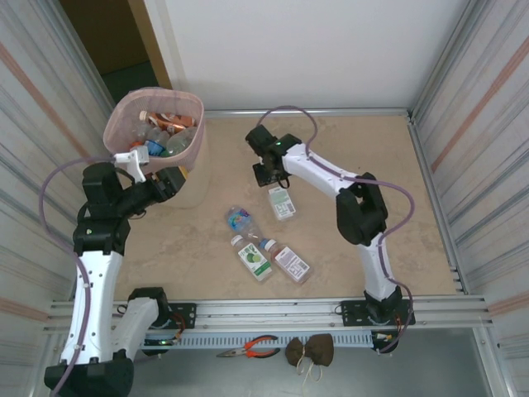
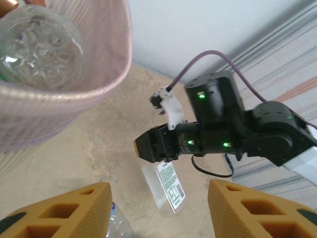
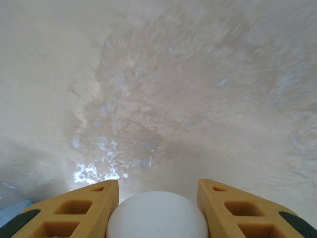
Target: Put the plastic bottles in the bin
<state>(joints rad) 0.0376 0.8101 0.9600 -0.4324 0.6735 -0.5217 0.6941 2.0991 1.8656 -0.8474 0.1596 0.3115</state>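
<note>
Nearest the arm bases, on the beige worktop [image 1: 372, 165], three clear plastic bottles [image 1: 252, 256] lie loose, and just beyond them the right end effector [image 1: 267, 174] is down over a white-capped clear bottle [image 1: 283, 203] with a green-printed label; its own wrist view adds what the overhead cannot, the yellow fingers [image 3: 84, 208] pressed against both sides of the white cap [image 3: 157, 215]. Farther back on the left, the left end effector [image 2: 159, 198] hangs beside the pale pink mesh bin [image 1: 197, 141], its jaws parted and empty in its wrist view, while the overhead view shows heaped bottles [image 1: 161, 132] inside.
</note>
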